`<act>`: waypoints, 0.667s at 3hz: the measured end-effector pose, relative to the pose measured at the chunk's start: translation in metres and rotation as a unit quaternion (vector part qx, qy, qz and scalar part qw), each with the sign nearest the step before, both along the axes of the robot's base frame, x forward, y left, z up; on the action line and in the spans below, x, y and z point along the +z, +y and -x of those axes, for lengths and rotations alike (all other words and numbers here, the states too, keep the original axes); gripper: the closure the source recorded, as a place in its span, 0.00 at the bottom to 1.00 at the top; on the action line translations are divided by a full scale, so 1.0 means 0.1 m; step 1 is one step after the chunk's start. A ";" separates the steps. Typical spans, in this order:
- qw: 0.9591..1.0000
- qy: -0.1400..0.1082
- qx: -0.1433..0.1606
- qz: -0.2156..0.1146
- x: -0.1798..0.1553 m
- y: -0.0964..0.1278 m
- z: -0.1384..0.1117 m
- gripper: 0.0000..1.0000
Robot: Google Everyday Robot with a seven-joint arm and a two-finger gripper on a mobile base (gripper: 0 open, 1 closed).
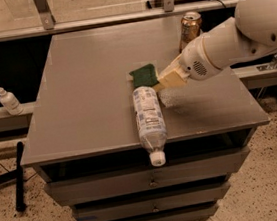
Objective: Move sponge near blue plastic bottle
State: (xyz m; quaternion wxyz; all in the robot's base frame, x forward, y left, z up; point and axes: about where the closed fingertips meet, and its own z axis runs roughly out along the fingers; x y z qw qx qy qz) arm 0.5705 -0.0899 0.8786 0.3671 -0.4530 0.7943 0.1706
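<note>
Sponge (144, 74) one, bottle (149, 118) one, claw (158, 85) beside sponge

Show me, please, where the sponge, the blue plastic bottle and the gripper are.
sponge (143, 74): camera view, green top.
blue plastic bottle (147, 110): camera view, printed label.
gripper (162, 82): camera view, its tip, right beside the sponge.
</note>
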 end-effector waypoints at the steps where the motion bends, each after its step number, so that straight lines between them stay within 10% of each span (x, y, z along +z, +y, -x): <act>1: 1.000 0.004 -0.009 -0.001 -0.04 -0.04 0.02 0.60; 2: 1.000 0.006 -0.012 -0.001 -0.07 -0.05 0.02 0.36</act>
